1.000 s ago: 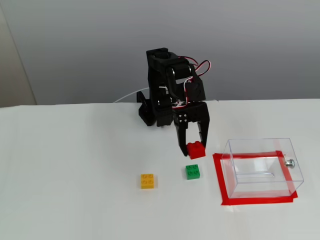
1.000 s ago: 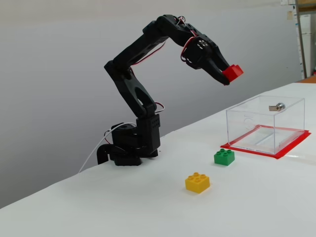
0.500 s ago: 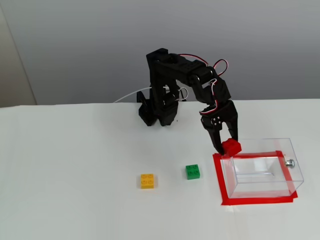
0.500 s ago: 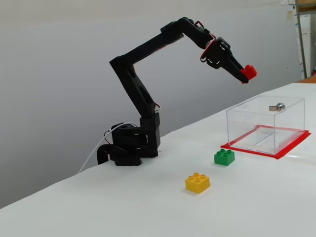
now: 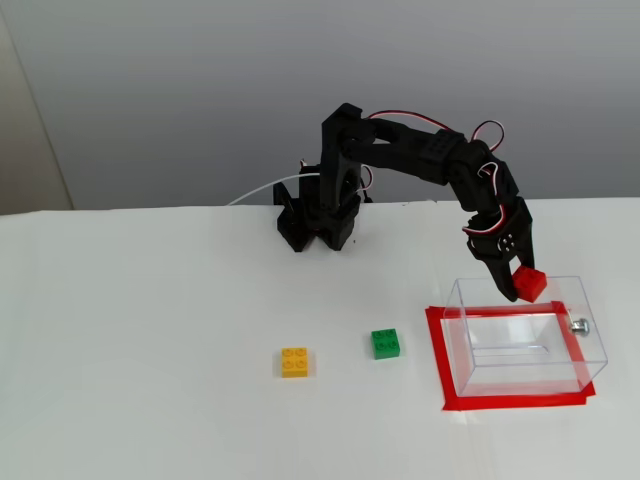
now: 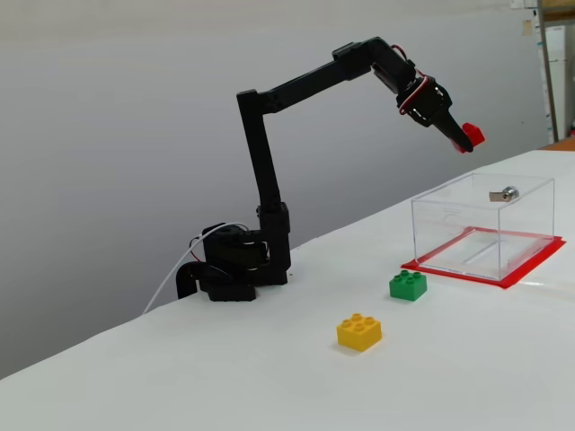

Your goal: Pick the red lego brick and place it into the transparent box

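In both fixed views the black jointed arm stretches out from its base toward the right of the frame, and its tool (image 5: 523,285) (image 6: 466,137) is clamped on the small square red plastic studded brick (image 5: 529,283) (image 6: 472,135), which hangs in the air clear of everything else. Seen from the front, the red brick sits in the right half of the frame, over the far rim of the clear thin-walled plastic rectangular box (image 5: 520,335); seen from the side, it is at the upper right, well above the box (image 6: 482,226) and toward its left end. The box stands on the white table (image 5: 150,350) (image 6: 503,359) inside a rectangle of red tape (image 5: 437,360) (image 6: 530,269), with a small silver knob (image 5: 579,325) (image 6: 508,193) on one wall. A small green studded brick (image 5: 385,343) (image 6: 408,285) lies on the table just left of the tape, and a small yellow studded brick (image 5: 294,362) (image 6: 359,331) lies further left, apart from it. The arm's base (image 5: 315,220) (image 6: 229,269) stands near the table's far edge, and a thin white cable (image 5: 265,188) (image 6: 171,274) runs from it
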